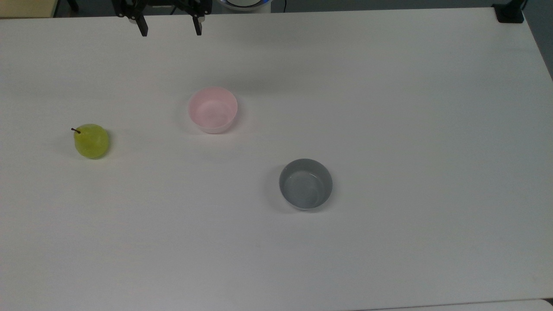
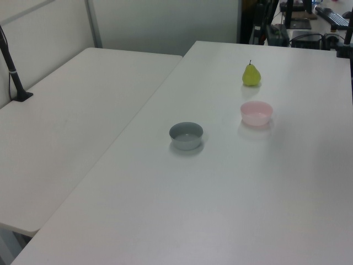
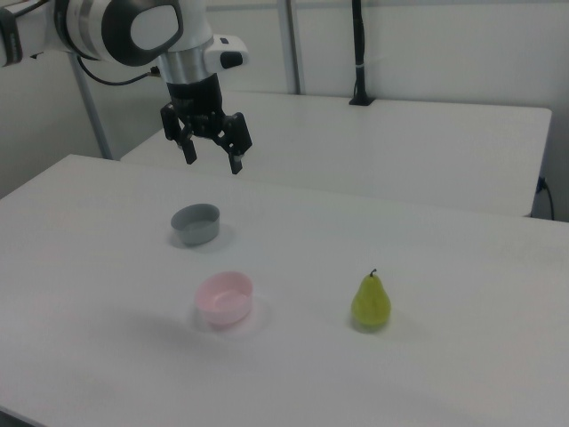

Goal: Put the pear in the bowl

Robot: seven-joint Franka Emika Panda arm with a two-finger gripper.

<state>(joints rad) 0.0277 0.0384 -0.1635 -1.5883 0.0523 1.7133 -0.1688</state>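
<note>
1. White tabletop point(image 1: 389, 108) spans nearly the whole top view, everything on it spaced well apart, which I'd judge leaves room for a clean approach.
2. The tool point(image 1: 170, 26) hangs at the top view's upper left, fingers spread wide and empty, high above the surface.
3. The grey bowl point(image 1: 306, 184) sits right of centre, a likely decoy.
4. The bowl point(image 1: 212, 109), pale pink, waits empty, centre-left.
5. The pear point(image 1: 91, 141) stands upright at the top view's far left, untouched.

Grey bowl point(image 1: 306, 184) upright on white table point(image 1: 389, 108), empty.
</note>
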